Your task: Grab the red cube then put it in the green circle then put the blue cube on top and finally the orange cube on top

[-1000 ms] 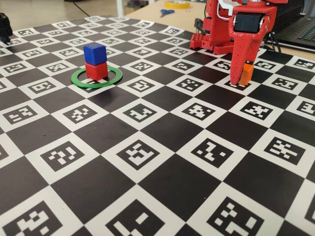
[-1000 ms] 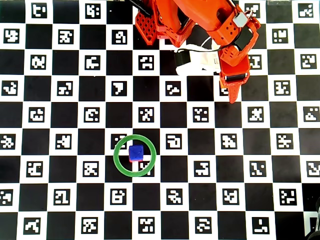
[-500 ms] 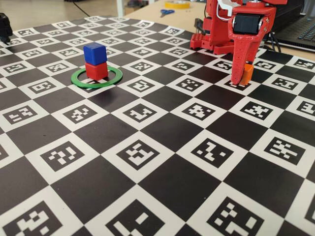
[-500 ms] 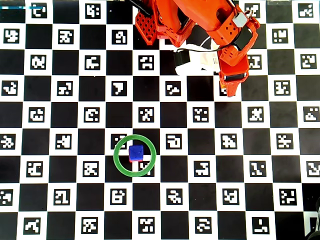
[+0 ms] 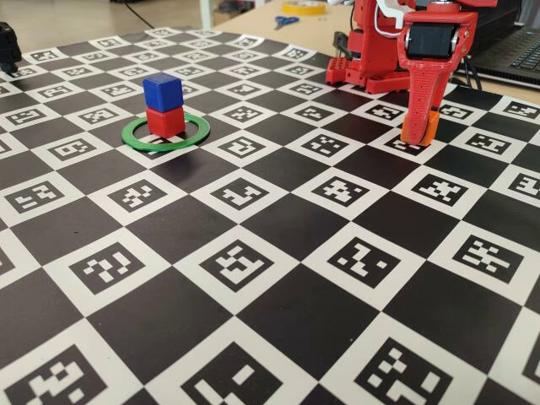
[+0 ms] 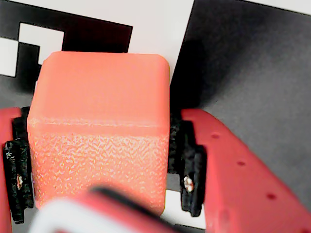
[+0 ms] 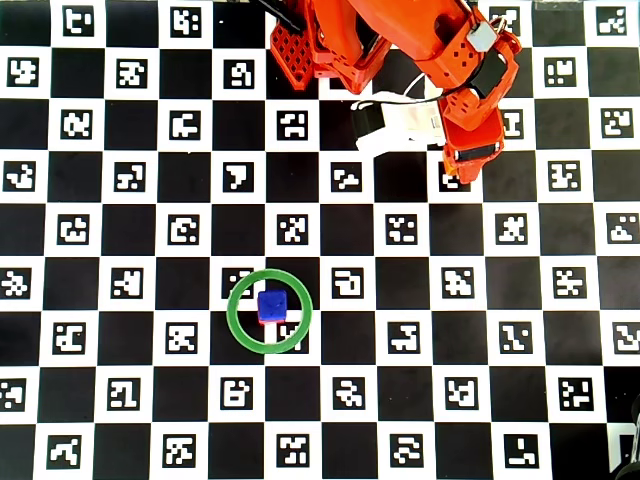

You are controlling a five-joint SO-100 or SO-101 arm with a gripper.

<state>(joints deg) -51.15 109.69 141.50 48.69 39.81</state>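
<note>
The orange cube [image 6: 99, 97] fills the wrist view, with a black pad pressed against each of its sides. My gripper [image 6: 99, 145] is shut on it. In the fixed view the gripper [image 5: 419, 133] points down at the board's far right, the orange cube [image 5: 429, 126] low between its fingers, at board level. In the overhead view the gripper [image 7: 455, 176] covers that cube. The blue cube [image 5: 163, 91] sits on the red cube [image 5: 166, 122] inside the green circle [image 5: 128, 133], far to the gripper's left. From overhead the blue cube [image 7: 271, 305] is centred in the green circle [image 7: 231, 312].
The arm's red base [image 5: 371, 59] stands at the back of the marker-printed checkerboard [image 5: 253, 253]. Scissors [image 5: 285, 20] and a yellow tape roll [image 5: 305, 7] lie on the table beyond it. A laptop [image 5: 516, 51] is at the far right.
The gripper has drawn back toward the arm's base and stands more upright, and its fingers have closed onto the orange cube. The red and blue stack has not moved.
</note>
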